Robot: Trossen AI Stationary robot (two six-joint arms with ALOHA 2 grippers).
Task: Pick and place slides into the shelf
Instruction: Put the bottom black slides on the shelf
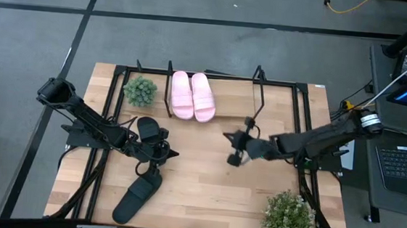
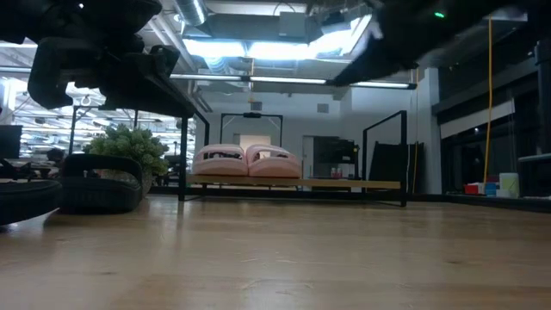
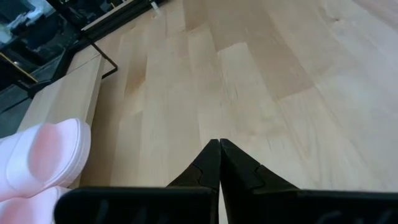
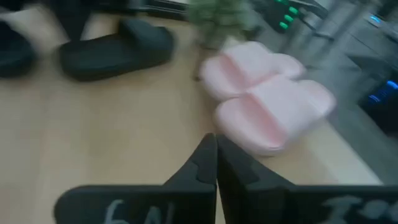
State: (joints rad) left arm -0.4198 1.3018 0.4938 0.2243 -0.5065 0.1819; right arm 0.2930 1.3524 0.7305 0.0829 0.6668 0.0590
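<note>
**Hovering pincers, both closed on nothing**

Starting at the right pincer [image 1: 234, 148]: it sits just right of the high view's centre, its fingers [image 4: 214, 163] pressed together with nothing between them, above bare wood of the desk [image 1: 212, 187]. Its own wrist view looks past the joined tips toward the two pale pink slides [image 4: 267, 93] and, further off, a black slide [image 4: 115, 48] lying flat.

The left pincer [image 1: 162, 154] is left of centre in the high view, its fingers [image 3: 219, 168] likewise together and empty, over open wood. In the high view it lies between the two black slides: one [image 1: 148, 129] just above it in the frame, close to the arm, and the other [image 1: 137, 196] below it, toward the lower left, lying at an angle with its length running toward the desk's lower left corner.

Further out, the shelf [image 1: 232, 96] spans the upper part of the desk, a thin black wire frame with a light wooden board. The pink pair [image 1: 192, 96] rests side by side on the board's left portion, touching each other; in the low view they show at centre, sitting on the board [image 2: 344, 183]. The board to their right is bare.

A small green plant [image 1: 140, 91] sits at the upper left, just left of the pink pair. A larger plant [image 1: 288, 219] stands at the lower right edge of the desk.
</note>
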